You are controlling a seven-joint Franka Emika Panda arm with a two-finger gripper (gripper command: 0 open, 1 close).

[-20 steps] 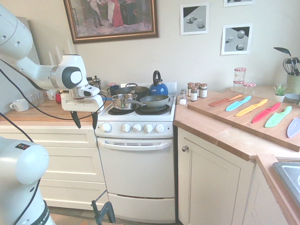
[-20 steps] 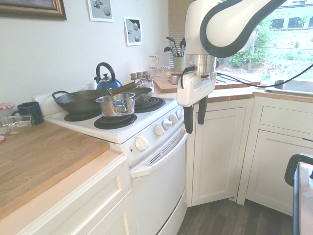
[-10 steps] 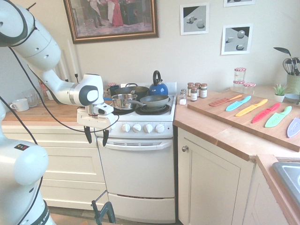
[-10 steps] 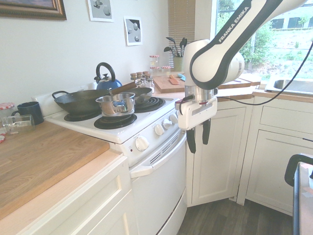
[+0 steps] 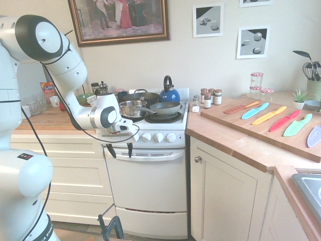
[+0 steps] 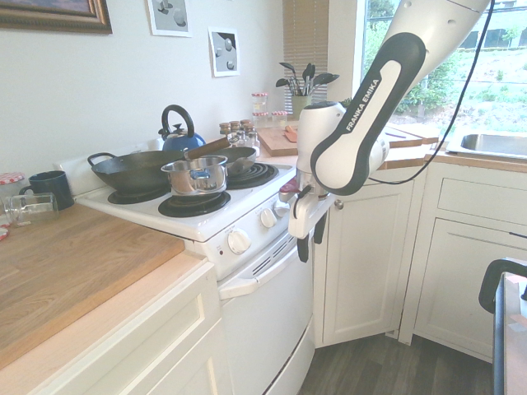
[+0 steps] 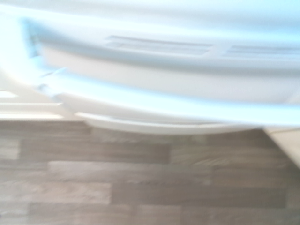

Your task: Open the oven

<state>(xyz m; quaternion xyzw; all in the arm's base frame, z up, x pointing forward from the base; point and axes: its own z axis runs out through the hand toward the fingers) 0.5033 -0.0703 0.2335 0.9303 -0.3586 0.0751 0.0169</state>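
At the oven (image 5: 145, 186) front: claw (image 5: 119, 151) pointing down, fingers spread, nothing between them. It hangs by the handle (image 5: 150, 157), near its left end in the first exterior view; contact with the bar can't be confirmed. Oven door shut, set between the drawers (image 5: 65, 175) and the cream cabinet (image 5: 228, 191). Wrist view blurred: handle, vent slots (image 7: 159, 46), wood-look floor (image 7: 140, 187).

On the stovetop: steel pot (image 6: 196, 175) on the front burner nearest the second exterior camera, wok (image 6: 132, 170) behind it, grey pan (image 5: 165, 108) beside the pot in the first exterior view, blue kettle (image 5: 169, 95) at the back. White knobs (image 5: 158, 137) along the front edge, some hidden by the arm.

Right of the oven in the first exterior view: spice jars (image 5: 210, 97) on the worktop (image 5: 220, 134), then a board (image 5: 251, 120) carrying a row of coloured knives (image 5: 269, 115). Small plant (image 5: 299, 98) and a holder of utensils (image 5: 314, 89) past it. Sink (image 5: 311, 188) at the near corner. Dark mug (image 6: 54, 189) and glass jars on the wooden worktop across the oven.
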